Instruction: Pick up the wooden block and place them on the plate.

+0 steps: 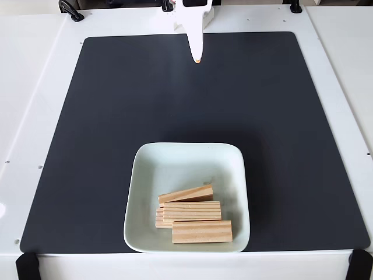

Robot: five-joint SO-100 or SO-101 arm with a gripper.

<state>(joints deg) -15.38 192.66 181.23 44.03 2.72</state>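
The pale mint-white plate (175, 169) sits at the front middle of the black mat. Several light-tan wooden blocks (192, 210) lie piled in its front half, lengthwise left to right; one (185, 194) rests tilted at the back of the pile, one (201, 231) lies nearest the front rim, and one is partly covered underneath. My white gripper (198, 58) hangs at the far edge of the mat, well away from the plate. Its fingers come together in a single point with nothing between them.
A black mat (105, 116) covers most of the white table (35, 87). Black clamps sit at the table's front corners (26, 265) and along the far edge (71, 11).
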